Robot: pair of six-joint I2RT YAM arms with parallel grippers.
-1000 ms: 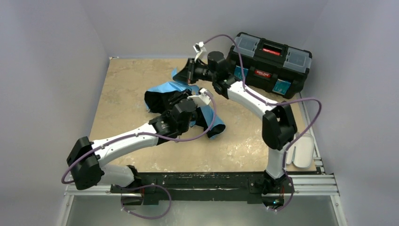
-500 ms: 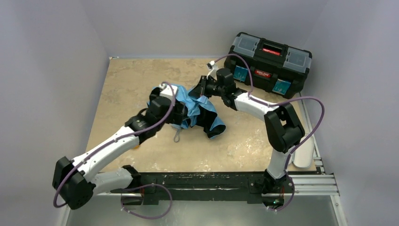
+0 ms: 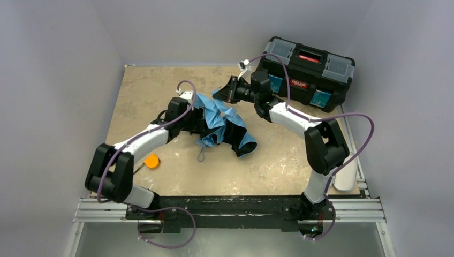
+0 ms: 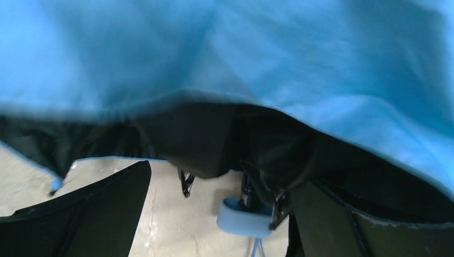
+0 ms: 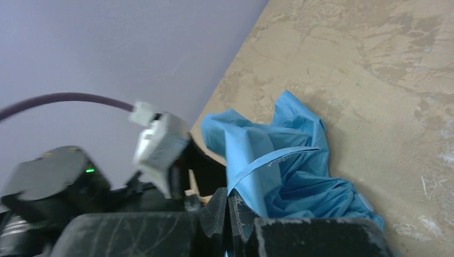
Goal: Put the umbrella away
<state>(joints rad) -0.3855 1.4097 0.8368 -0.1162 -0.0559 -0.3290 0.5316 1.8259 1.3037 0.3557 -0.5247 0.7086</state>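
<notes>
From above, we see the umbrella crumpled on the counter. Left wrist now: the left fingers stand apart beneath its canopy, the pale handle showing between them. Right wrist: the right fingers are pinched together on its blue fabric.

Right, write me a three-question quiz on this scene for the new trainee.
1. True or false: the black toolbox is shut.
2. Fill in: in the wrist view, the left end effector's fingers, either side of the umbrella's pale handle, stand ____ (open or shut).
3. What does the right end effector pinch? A: the umbrella's blue cloth. B: the handle. C: nothing at all.
Key: 1 true. 2 open. 3 A.
</notes>
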